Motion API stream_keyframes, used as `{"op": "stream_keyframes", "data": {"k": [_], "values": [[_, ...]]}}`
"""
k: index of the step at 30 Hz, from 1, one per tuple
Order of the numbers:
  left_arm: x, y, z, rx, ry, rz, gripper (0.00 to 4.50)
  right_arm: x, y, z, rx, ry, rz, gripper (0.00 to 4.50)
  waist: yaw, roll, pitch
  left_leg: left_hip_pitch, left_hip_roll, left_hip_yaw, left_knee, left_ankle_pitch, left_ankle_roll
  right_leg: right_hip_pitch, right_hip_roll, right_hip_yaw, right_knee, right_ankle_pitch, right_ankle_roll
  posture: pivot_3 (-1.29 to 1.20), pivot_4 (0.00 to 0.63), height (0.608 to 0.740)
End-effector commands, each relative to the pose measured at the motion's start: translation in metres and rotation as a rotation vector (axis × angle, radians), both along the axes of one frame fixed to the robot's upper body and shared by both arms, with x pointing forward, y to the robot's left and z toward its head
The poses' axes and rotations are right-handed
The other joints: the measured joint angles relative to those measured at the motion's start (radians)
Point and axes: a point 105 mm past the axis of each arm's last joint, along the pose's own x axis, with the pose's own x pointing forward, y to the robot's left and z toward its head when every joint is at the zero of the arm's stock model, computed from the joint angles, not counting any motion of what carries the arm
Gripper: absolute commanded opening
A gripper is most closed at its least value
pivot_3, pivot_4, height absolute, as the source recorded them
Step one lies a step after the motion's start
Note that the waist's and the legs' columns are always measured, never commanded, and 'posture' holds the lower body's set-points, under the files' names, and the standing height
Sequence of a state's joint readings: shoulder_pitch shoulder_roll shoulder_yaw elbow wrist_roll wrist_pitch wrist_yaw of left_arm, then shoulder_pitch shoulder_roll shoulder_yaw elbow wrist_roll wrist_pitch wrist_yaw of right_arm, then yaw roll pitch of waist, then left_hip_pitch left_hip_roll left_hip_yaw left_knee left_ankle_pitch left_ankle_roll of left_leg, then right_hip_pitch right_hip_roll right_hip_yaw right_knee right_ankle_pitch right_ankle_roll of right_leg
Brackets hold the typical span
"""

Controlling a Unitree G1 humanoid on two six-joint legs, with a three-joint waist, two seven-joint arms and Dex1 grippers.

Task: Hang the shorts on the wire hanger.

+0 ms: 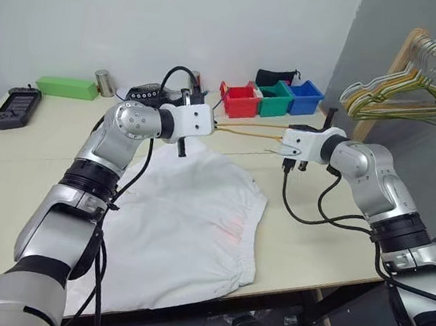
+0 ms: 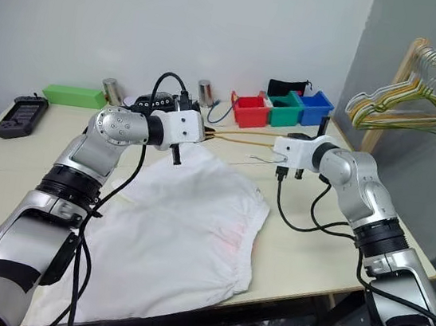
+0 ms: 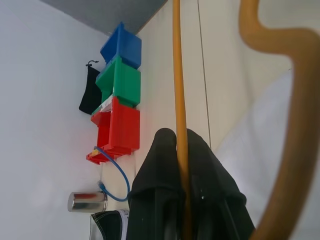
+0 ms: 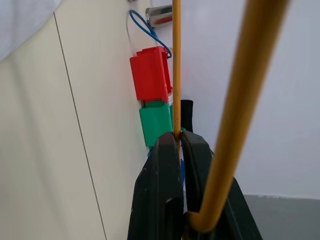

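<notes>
Pale smooth table (image 1: 320, 241), crumpled thin white shorts (image 1: 186, 223), thin tan wire hanger (image 1: 246, 133)

You see white shorts (image 1: 186, 223) with a faint orange-red mark, a tan-gold wire hanger (image 1: 246, 131), and black gripper fingers (image 3: 165, 185). Note the red bin (image 1: 240, 100), green bin (image 1: 274, 100), blue bin (image 1: 304, 97), a green box (image 1: 67, 87), and green, yellow and beige hangers (image 1: 400, 94).

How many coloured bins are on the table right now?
3, side by side in a row at the table's far edge by the wall: red bin on the left, green bin in the middle, blue bin on the right.
</notes>
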State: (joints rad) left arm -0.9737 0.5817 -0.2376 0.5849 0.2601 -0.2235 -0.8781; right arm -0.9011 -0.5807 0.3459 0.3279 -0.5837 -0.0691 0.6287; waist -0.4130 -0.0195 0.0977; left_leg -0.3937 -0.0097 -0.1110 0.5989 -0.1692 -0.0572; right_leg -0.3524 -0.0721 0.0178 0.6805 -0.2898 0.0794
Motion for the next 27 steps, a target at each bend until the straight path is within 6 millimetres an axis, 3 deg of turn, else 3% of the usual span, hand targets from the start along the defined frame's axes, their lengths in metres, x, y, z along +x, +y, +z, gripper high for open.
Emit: {"op": "stream_keyframes", "data": {"k": [1, 6, 18, 22, 27], "values": [[-0.002, -0.009, 0.020, 0.011, -0.094, -0.030, 0.00, -0.005, 0.007, 0.014, 0.031, -0.012, 0.042, 0.55, 0.000, 0.000, 0.000, 0.000, 0.000, 0.000, 0.000, 0.000, 0.000, 0.000, 0.000, 0.000, 0.000, 0.000, 0.000, -0.31, 0.010, 0.740], [-0.002, -0.010, 0.021, 0.012, -0.105, -0.039, 0.00, -0.006, 0.000, 0.016, 0.038, 0.003, 0.041, 1.58, 0.000, 0.000, 0.000, 0.000, 0.000, 0.000, 0.000, 0.000, 0.000, 0.000, 0.000, 0.000, 0.000, 0.000, 0.000, -0.32, 0.009, 0.740], [-0.005, -0.011, 0.026, -0.001, -0.130, -0.057, 0.00, 0.001, -0.051, 0.003, 0.018, 0.136, -0.016, 4.37, -0.001, 0.000, 0.000, 0.000, 0.000, 0.000, 0.000, 0.000, 0.000, 0.000, 0.000, 0.000, 0.000, 0.000, 0.000, -0.31, 0.014, 0.740], [-0.007, -0.014, 0.027, -0.016, -0.132, -0.075, 0.00, 0.010, -0.056, -0.004, 0.026, 0.148, -0.038, 4.44, -0.003, 0.000, 0.000, 0.000, 0.000, 0.001, 0.000, 0.000, 0.000, 0.001, 0.000, 0.000, 0.000, 0.000, 0.000, -0.31, 0.014, 0.740], [-0.008, -0.012, 0.027, -0.015, -0.131, -0.073, 0.00, 0.017, -0.050, 0.005, 0.030, 0.101, -0.021, 4.44, -0.005, 0.000, 0.000, 0.001, 0.000, 0.001, 0.000, 0.000, 0.000, 0.000, 0.000, 0.000, 0.000, 0.000, 0.000, -0.30, 0.019, 0.740]]}}
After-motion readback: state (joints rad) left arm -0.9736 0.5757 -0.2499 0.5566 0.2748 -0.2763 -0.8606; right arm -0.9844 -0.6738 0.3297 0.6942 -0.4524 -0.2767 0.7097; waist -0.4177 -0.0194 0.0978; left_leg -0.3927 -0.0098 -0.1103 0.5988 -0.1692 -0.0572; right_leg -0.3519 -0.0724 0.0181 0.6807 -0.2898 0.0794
